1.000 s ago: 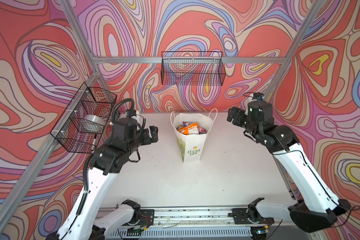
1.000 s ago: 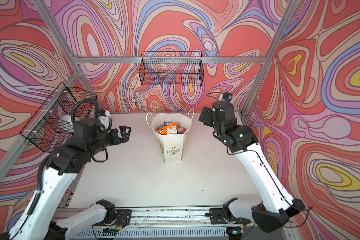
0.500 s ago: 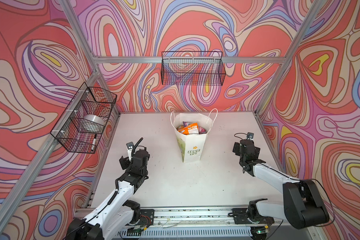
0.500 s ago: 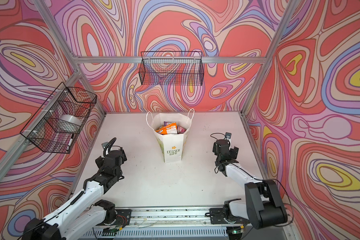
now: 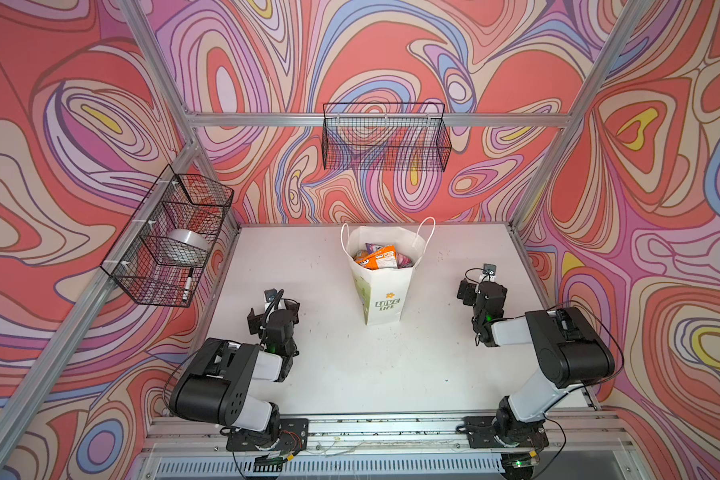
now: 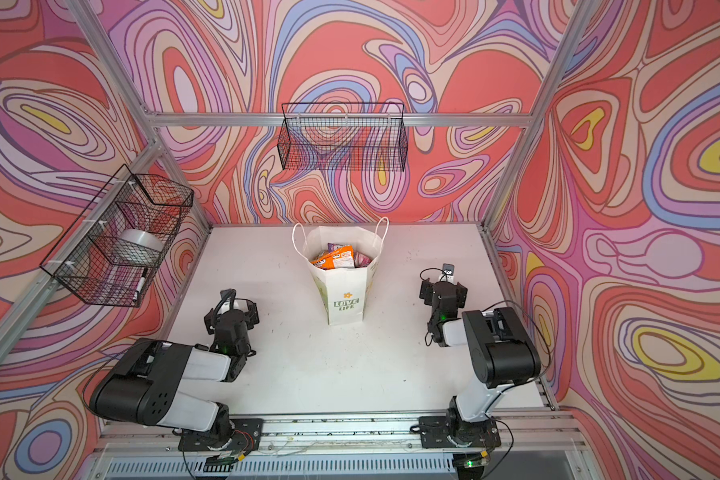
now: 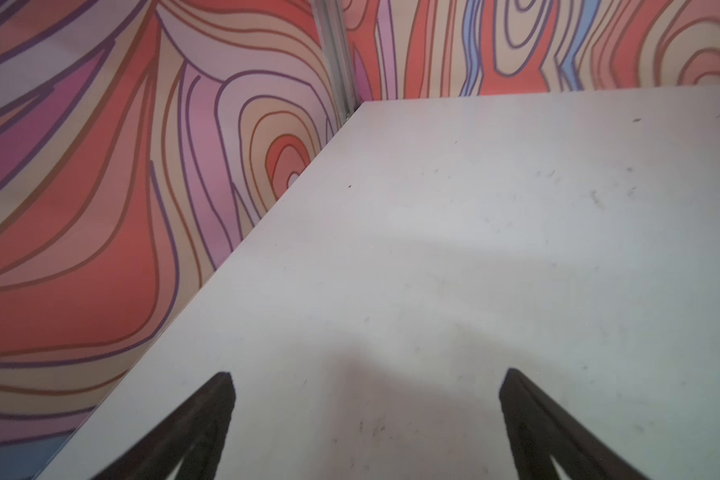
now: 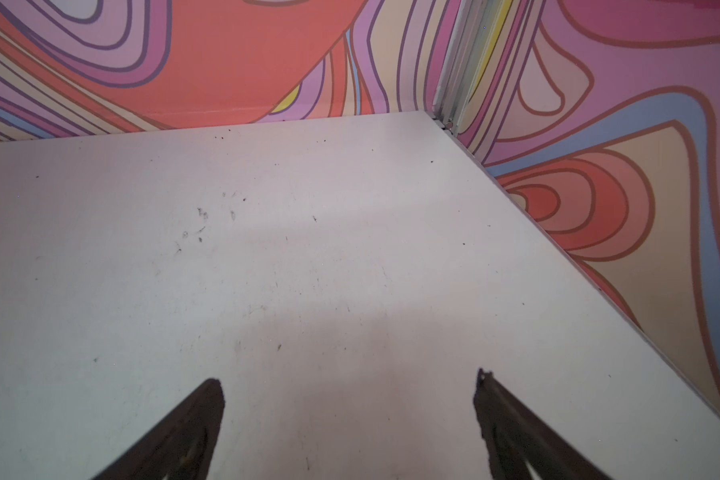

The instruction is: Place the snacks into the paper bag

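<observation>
Snacks (image 5: 380, 257): orange, purple and pink pouches lie inside the paper bag (image 5: 385, 301), visible through its open top in both top views. The bag stands upright at the far middle of the desk (image 5: 371, 365), cord handles raised, its "LOVE LIFE" panel facing near.

Left hand (image 5: 274, 311): low over the desk, near and left of the bag, well apart from it. Its fingers (image 7: 208, 415) are spread wide, with only bare desk between them.

Right hand (image 5: 482, 286): low over the desk, right of the bag, well apart. Its fingers (image 8: 512, 424) are likewise spread and grip nothing.

Left-wall wire basket (image 5: 142, 266): holds a white bowl (image 5: 186, 241) and a marker (image 5: 188, 284).
</observation>
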You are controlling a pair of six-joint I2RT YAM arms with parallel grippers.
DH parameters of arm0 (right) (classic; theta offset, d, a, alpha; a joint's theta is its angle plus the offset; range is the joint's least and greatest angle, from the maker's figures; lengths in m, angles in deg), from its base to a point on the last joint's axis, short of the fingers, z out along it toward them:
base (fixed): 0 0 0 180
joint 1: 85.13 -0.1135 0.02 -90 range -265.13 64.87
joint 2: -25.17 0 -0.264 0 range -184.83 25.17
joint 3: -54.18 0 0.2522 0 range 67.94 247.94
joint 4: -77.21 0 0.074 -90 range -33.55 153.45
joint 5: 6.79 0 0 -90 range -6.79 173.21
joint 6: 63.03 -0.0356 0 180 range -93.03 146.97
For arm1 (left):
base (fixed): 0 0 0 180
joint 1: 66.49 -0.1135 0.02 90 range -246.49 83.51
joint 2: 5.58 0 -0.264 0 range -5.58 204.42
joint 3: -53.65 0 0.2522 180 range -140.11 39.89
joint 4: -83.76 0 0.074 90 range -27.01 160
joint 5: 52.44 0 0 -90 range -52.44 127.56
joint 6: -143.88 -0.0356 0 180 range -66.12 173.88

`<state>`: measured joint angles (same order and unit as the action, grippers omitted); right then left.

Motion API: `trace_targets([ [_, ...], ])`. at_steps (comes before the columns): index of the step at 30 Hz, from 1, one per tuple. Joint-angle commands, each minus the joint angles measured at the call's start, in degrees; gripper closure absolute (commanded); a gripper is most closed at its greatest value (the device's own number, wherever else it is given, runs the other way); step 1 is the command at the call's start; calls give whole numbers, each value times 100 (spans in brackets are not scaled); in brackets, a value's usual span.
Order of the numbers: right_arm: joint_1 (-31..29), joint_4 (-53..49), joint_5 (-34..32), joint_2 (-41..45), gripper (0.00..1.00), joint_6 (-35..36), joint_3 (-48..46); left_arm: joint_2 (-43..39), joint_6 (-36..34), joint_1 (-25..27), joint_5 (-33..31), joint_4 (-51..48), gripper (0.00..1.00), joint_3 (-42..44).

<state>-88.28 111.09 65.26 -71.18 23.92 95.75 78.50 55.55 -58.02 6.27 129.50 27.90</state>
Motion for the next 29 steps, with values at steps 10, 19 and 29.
trace_targets([
  [10, 122, 820, 322, -286, 2, -57, -108, 353, 246, -737, 1988, -954, 0, -912],
  [19, 114, 955, 342, -234, 2, 14, -184, 417, -128, -698, 2681, -927, 0, -988],
  [29, 118, 894, 368, -243, 1, 6, -161, 424, -105, -785, 2942, -944, 0, -992],
])
